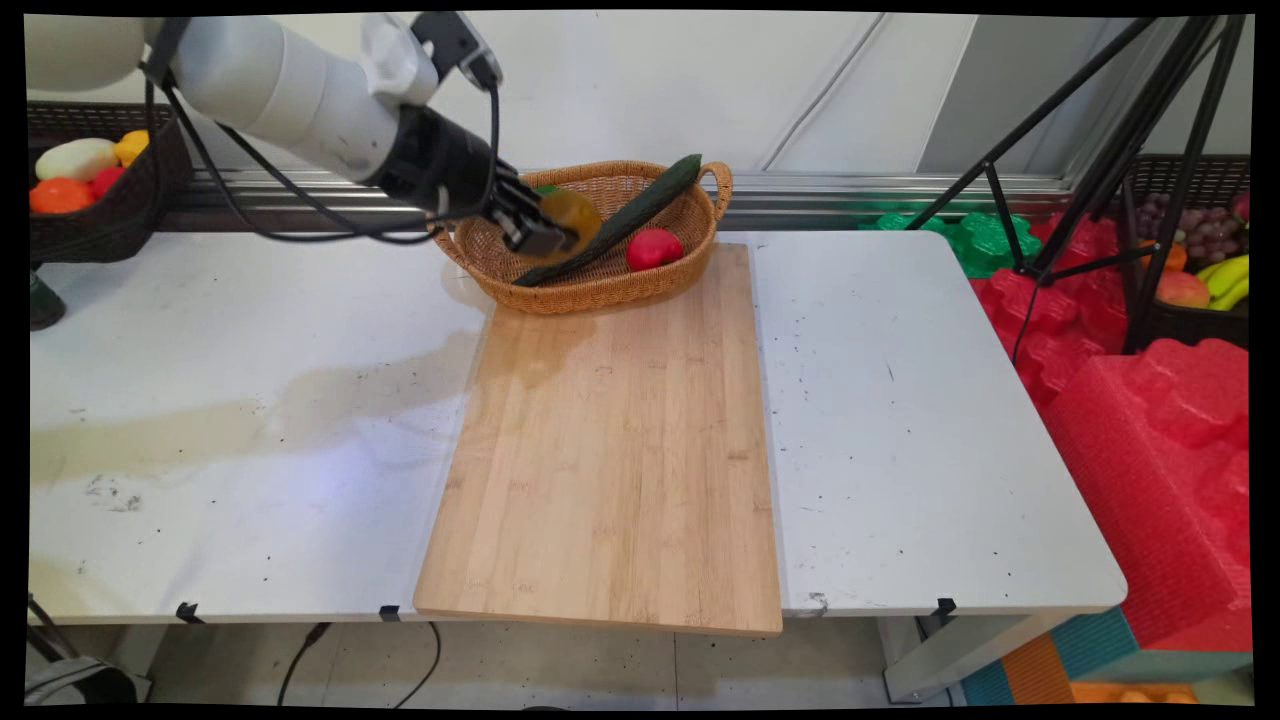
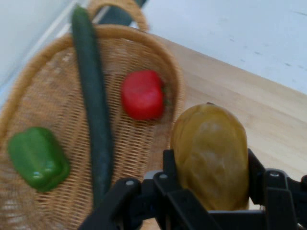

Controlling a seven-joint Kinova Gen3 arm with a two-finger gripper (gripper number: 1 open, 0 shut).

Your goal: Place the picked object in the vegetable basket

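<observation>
Over the wicker basket [image 1: 600, 270], the end effector [image 2: 211, 191] clamps a yellow-brown fruit [image 2: 210, 153].

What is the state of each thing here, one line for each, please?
gripper: shut on the potato, above the basket.
potato: held, lifted.
cucumber: lying slanted across the basket, its tip over the rim.
red pepper: lying in the basket.
green pepper: lying in the basket.
basket: upright, partly on the cutting board.
</observation>
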